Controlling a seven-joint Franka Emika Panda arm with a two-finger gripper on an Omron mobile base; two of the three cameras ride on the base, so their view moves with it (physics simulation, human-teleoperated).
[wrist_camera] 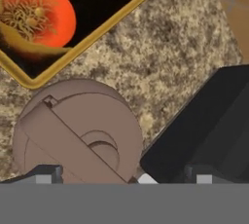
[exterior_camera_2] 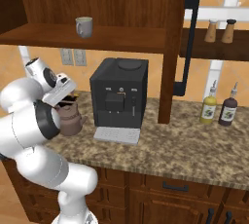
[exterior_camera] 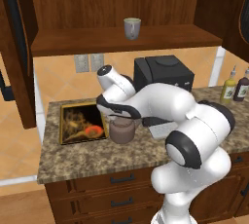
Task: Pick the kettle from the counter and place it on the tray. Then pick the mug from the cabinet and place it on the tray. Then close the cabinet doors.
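Kettle (wrist_camera: 78, 130) directly under tool (wrist_camera: 124, 174), beside tray (wrist_camera: 104, 28)

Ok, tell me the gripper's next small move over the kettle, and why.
Probably lower a little and close on the handle. In the hand view the kettle sits right under the gripper, its fingertips spread to either side of the arched handle. The kettle rests on the counter beside the tray, not on it. Whether the fingers already reach the handle cannot be told.
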